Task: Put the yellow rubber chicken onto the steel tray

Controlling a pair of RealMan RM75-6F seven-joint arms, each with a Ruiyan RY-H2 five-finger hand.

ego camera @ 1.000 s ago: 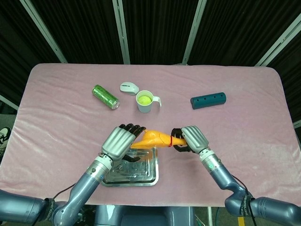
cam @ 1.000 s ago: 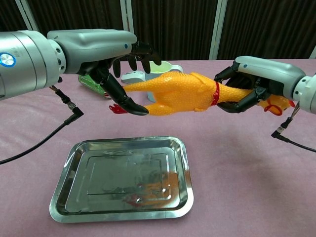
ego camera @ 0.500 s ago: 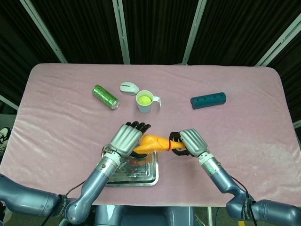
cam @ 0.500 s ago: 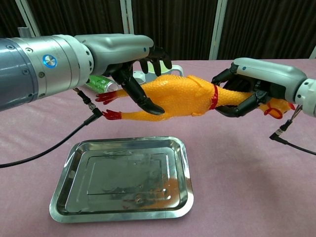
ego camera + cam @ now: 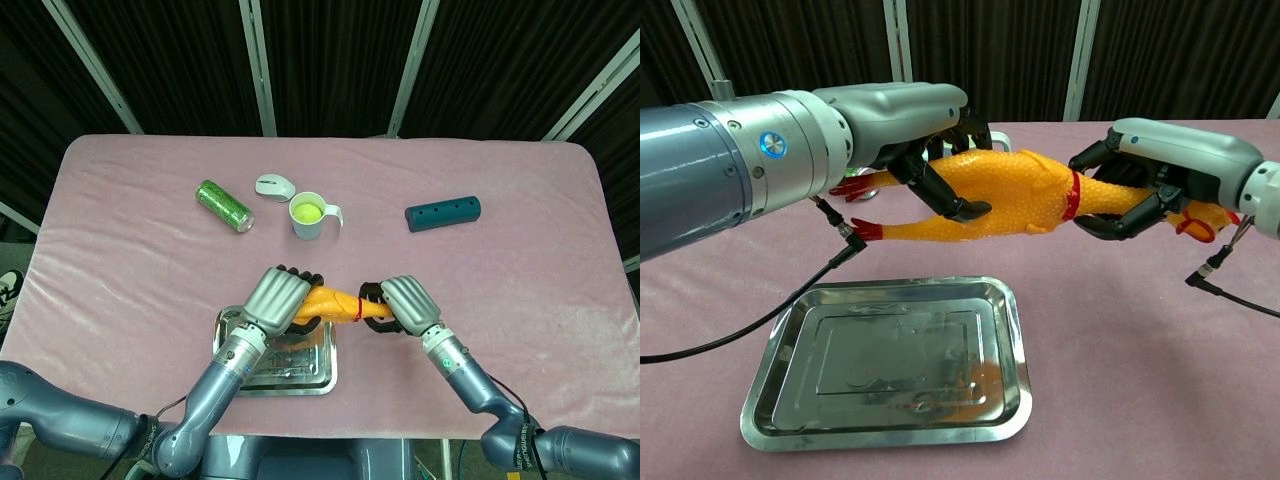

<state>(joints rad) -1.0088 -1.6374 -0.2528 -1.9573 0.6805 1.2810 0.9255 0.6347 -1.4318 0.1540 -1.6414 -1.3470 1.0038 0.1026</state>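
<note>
Chest view shows you the yellow rubber chicken (image 5: 1010, 195) held in the air, lying roughly level above the far edge of the steel tray (image 5: 885, 365) and not touching it. Your left hand (image 5: 925, 125) wraps the chicken's rear body, dark fingers (image 5: 945, 195) curled down over its side, with the red feet (image 5: 862, 230) sticking out toward the left. Your right hand (image 5: 1155, 170) grips the neck just past the red collar (image 5: 1073, 195), fingers closed around it from above and below, and the chicken's head (image 5: 1195, 215) pokes out on the far side of that hand. So both of your hands are closed on the chicken, one at each end.

From the head view, the chicken (image 5: 330, 303) spans between your left hand (image 5: 277, 300) and your right hand (image 5: 405, 303), over the upper right part of the tray (image 5: 228, 372), which sits on the pink desk (image 5: 130, 260) near its front edge. An orange reflection of the chicken shows in the tray's floor.

Farther back on the desk you have a green can (image 5: 224, 205) lying on its side, a small white mouse-shaped object (image 5: 273, 185), a white mug (image 5: 310, 215) with something yellow-green inside, and a dark teal cylinder (image 5: 443, 214) lying on its side, well apart from the others on the right.
</note>
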